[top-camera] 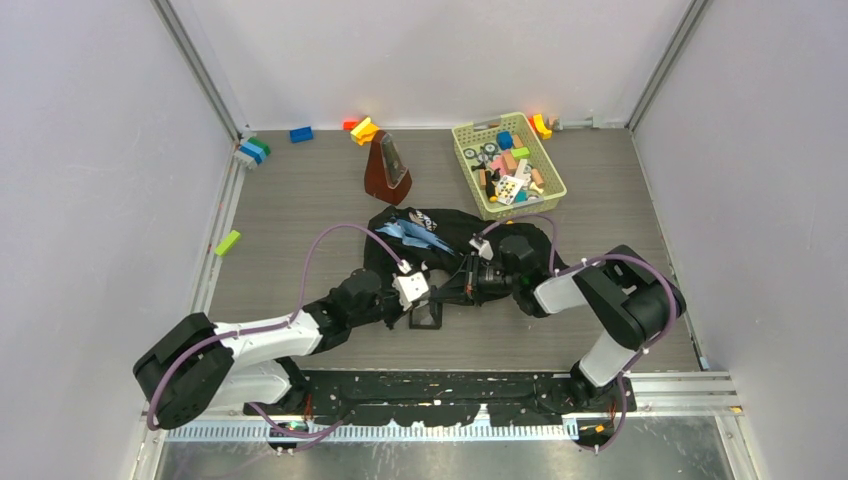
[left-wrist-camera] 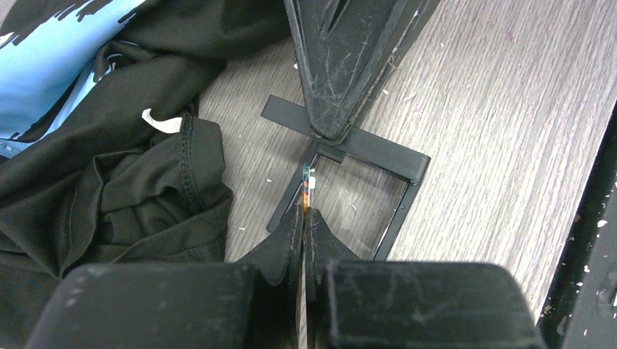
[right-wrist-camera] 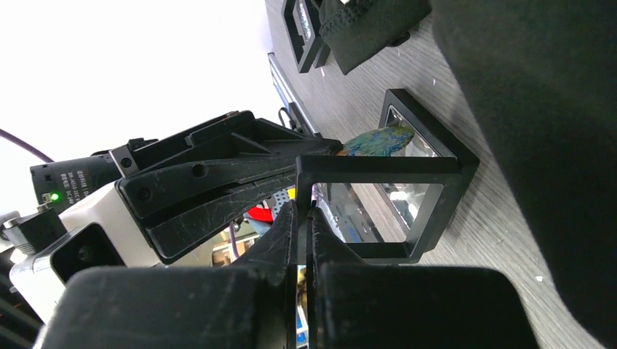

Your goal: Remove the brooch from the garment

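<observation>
The garment lies crumpled mid-table, black with a light-blue print, and also shows at left in the left wrist view. Just in front of it stands an open black display frame with clear panes. My left gripper is shut on the brooch, a thin flat colourful piece seen edge-on over the frame. In the right wrist view the brooch shows blue-green between the frame's two halves. My right gripper is shut on the upper frame half. Both grippers meet there.
A green basket full of small toys stands at the back right. A brown metronome is behind the garment. Coloured blocks lie along the back wall and a green block at the left edge.
</observation>
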### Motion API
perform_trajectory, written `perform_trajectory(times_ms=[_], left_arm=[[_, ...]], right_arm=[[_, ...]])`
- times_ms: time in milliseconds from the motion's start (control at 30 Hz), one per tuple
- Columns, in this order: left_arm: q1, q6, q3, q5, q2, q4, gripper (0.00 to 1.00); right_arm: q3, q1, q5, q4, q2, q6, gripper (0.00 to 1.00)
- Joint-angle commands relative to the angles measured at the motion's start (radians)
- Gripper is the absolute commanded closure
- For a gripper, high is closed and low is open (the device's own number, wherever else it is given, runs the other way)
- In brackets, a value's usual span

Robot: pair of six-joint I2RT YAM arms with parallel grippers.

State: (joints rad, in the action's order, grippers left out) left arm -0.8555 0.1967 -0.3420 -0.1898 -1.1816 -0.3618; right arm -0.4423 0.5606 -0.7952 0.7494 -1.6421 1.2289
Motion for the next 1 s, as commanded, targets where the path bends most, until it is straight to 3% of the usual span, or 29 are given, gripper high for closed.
perform_trajectory(times_ms=[0, 200, 433, 500, 667, 800, 967], left_arm=[[-0.003, 0.030, -0.025, 0.003, -0.006, 0.013, 1.00], [-0.040, 0.064, -0.032, -0.013, -0.020, -0.003, 0.98], [-0.050, 0.082, -0.071, -0.089, -0.018, 0.111, 0.68], [-0.050, 0.073, -0.079, -0.089, -0.017, 0.128, 0.66], [-0.048, 0.023, -0.098, -0.059, -0.017, 0.147, 0.60], [-0.035, -0.115, -0.108, 0.020, -0.005, 0.137, 0.60], [0.045, -0.235, -0.124, -0.037, 0.001, 0.148, 0.59]], right_arm=[[0.032, -0.010, -0.029, 0.179, -0.059, 0.070, 0.99], [0.030, -0.010, -0.042, 0.235, -0.096, 0.099, 0.99], [0.000, -0.010, -0.035, 0.102, -0.052, 0.026, 0.99], [-0.013, -0.010, -0.027, 0.039, -0.026, -0.005, 0.99], [-0.054, -0.010, 0.001, -0.155, 0.028, -0.110, 0.99], [-0.111, -0.010, 0.064, -0.416, 0.096, -0.243, 0.99], [-0.211, -0.010, 0.195, -0.787, 0.190, -0.414, 0.99]])
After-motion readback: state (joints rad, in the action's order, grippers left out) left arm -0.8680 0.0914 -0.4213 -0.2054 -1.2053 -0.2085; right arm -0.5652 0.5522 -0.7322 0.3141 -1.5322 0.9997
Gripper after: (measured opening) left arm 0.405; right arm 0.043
